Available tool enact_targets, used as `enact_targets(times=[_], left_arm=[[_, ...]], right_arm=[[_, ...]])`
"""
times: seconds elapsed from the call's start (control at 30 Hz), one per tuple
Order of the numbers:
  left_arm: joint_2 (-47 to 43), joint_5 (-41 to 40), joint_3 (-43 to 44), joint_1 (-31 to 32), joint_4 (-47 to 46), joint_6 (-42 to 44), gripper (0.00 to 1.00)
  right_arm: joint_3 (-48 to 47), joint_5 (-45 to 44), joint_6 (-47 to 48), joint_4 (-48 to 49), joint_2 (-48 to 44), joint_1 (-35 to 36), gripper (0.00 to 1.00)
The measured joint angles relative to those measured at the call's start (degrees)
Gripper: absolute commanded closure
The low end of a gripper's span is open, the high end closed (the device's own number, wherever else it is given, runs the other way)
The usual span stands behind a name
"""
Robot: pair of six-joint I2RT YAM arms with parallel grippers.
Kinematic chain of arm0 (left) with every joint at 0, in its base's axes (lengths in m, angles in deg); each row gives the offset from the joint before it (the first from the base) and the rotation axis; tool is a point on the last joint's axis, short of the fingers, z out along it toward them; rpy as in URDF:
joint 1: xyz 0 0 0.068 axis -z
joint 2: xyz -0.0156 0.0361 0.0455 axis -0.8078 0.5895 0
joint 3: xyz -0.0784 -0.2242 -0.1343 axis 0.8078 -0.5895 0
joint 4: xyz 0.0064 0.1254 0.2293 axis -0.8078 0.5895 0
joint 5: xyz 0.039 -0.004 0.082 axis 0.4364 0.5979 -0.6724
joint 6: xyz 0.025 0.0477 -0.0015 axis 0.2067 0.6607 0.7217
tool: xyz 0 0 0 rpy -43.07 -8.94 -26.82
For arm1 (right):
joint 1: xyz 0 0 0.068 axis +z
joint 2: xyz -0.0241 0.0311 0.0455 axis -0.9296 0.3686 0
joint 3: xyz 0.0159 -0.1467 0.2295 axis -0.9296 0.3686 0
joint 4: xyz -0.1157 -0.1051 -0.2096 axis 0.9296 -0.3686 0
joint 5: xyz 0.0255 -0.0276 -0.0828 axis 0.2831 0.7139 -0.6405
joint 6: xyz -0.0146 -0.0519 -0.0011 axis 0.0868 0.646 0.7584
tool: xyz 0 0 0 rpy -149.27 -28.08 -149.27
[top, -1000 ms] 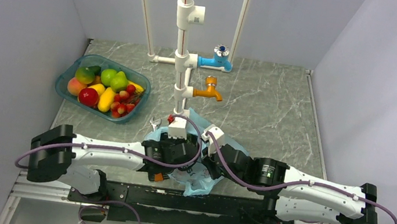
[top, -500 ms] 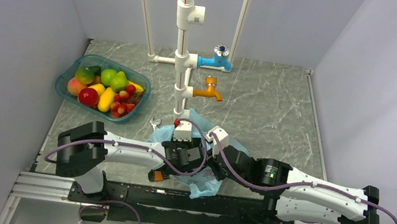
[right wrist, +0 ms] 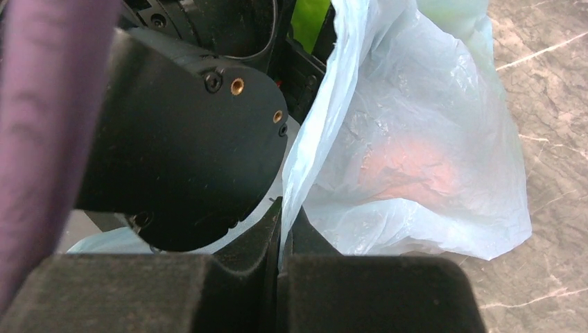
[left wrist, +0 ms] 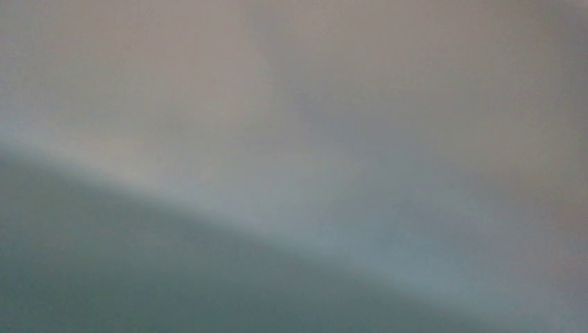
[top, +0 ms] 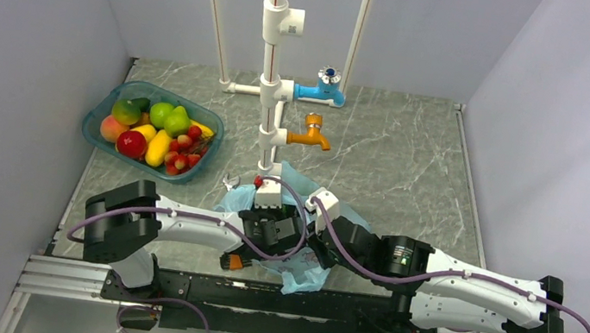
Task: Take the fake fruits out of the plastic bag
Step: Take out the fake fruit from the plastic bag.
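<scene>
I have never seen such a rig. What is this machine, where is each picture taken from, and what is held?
Two robot arms are bolted at a table's near edge. The overhead view shows both; the other two come from cameras on their wrists. The right gripper is shut on the plastic bag, through which an orange fruit shows. The left arm reaches to the bag; its camera gives only blur, so its jaws cannot be judged. A teal basket of fruit sits far left.
</scene>
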Motion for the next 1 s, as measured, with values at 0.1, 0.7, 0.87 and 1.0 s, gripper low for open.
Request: enact_targets(times=[0.1, 0.7, 0.87, 1.0], left_arm=[[0.02, -0.42, -0.72, -0.35, -1.62, 1.05, 0.17], [-9.29, 5.03, -5.18, 1.07, -2.84, 7.54, 0.54], [-20.68, 14.03, -11.26, 1.51, -7.65, 12.46, 0.60], [-26.67, 21.57, -13.84, 1.51, -9.84, 16.02, 0.64]], right_arm=[[0.00, 0.63, 0.00, 0.22, 0.00, 0.07, 1.00], [0.44, 0.46, 0.26, 1.44, 0.39, 0.42, 1.00], [0.96, -0.85, 0.17, 1.68, 0.39, 0.44, 1.00], [1.18, -2.78, -0.37, 2.56, 0.39, 0.44, 1.00]])
